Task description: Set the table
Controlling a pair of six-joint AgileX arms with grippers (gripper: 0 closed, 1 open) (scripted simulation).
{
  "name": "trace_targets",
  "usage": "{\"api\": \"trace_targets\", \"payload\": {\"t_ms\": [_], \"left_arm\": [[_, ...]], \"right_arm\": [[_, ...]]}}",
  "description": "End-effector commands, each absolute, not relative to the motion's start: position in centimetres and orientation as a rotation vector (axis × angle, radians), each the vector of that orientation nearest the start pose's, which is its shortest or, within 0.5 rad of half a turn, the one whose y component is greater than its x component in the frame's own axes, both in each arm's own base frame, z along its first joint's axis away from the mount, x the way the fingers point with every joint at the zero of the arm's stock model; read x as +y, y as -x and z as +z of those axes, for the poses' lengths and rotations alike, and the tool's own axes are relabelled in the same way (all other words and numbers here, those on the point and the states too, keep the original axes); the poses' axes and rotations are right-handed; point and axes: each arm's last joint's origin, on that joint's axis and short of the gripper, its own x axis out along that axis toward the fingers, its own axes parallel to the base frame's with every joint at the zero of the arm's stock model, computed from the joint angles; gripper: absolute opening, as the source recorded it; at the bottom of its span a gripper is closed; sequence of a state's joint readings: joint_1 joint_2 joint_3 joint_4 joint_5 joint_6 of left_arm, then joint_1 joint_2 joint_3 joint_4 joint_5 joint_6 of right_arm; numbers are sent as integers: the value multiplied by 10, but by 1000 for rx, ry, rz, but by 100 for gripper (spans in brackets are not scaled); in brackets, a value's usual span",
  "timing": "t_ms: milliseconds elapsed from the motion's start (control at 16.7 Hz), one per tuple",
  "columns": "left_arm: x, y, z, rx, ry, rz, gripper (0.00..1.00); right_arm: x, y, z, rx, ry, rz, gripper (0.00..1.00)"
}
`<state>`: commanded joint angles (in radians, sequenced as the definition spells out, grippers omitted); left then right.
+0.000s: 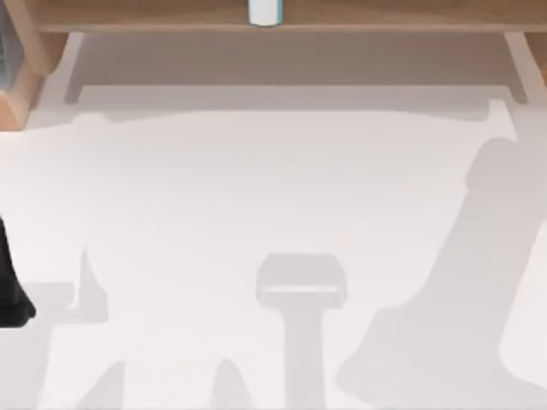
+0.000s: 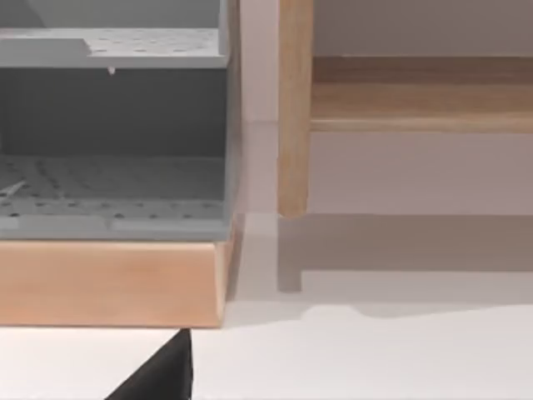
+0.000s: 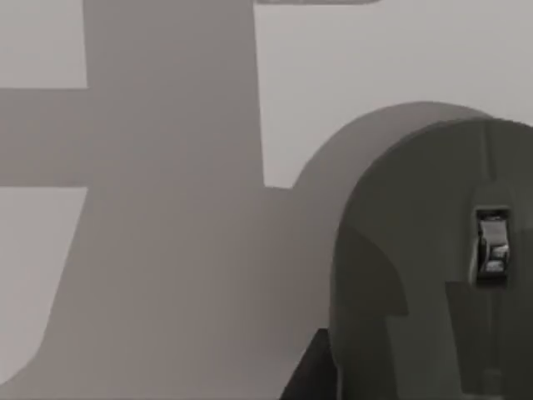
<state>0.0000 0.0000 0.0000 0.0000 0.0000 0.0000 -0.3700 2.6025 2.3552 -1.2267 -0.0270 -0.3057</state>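
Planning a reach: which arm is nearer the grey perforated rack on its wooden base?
Left. The left arm is at the table's left edge near the rack; the right arm's shadow crosses the right side.

Wooden shelf (image 1: pixel 154 15) spans the table's (image 1: pixel 256 188) far edge; rack (image 2: pixel 108 125) at left.

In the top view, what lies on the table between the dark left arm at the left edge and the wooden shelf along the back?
Nothing but shadows: in the top view, the white table is bare between the left arm and the wooden shelf.
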Motion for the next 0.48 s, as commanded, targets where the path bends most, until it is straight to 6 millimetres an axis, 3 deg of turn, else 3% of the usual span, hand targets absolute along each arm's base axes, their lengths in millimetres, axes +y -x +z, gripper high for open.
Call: {"api": "trace_targets", "payload": {"t_ms": [120, 480], "left_arm": [[-1, -106, 160, 0, 0, 0, 100], [-1, -106, 160, 0, 0, 0, 100]], "right_arm": [[-179, -482, 135, 1468, -38, -36, 0], [-179, -482, 135, 1468, -38, -36, 0]]}}
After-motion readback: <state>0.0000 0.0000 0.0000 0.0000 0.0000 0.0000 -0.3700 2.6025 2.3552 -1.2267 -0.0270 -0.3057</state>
